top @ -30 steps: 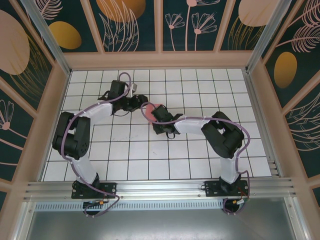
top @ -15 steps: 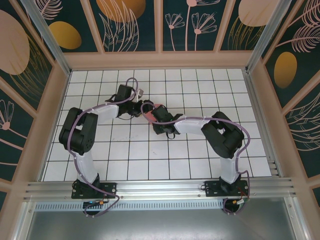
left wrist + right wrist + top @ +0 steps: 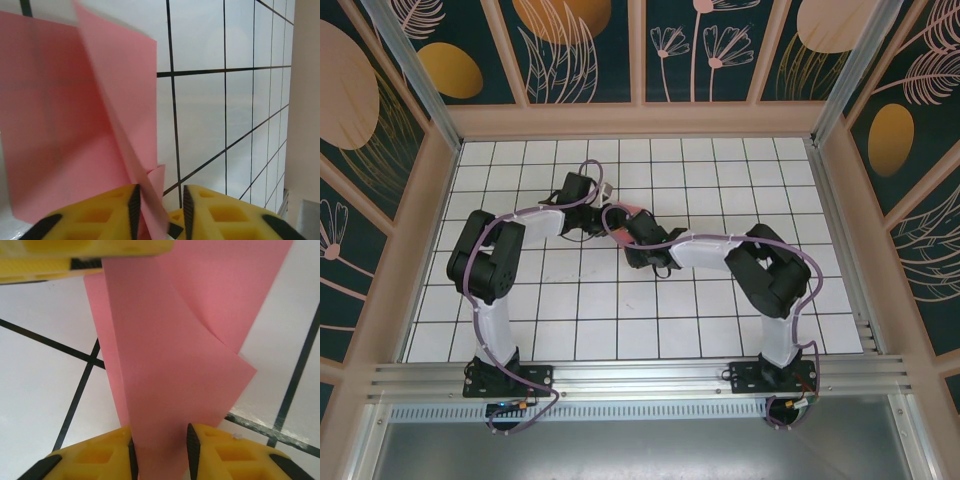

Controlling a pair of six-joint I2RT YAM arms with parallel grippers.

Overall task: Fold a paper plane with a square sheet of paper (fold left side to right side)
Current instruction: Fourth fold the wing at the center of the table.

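Top external view: both arms meet at mid-table on the white grid-tiled table (image 3: 720,170), w/ a thin salmon-pink paper sheet (image 3: 627,213) between them, partly folded. Left wrist view: left claw (image 3: 160,200) narrow but gapped; a raised flap stands between the jaws, against one pad, other side clear. Right wrist view: right claw (image 3: 160,440) narrow; a paper band spans the full gap. Clamped or not: cannot tell.
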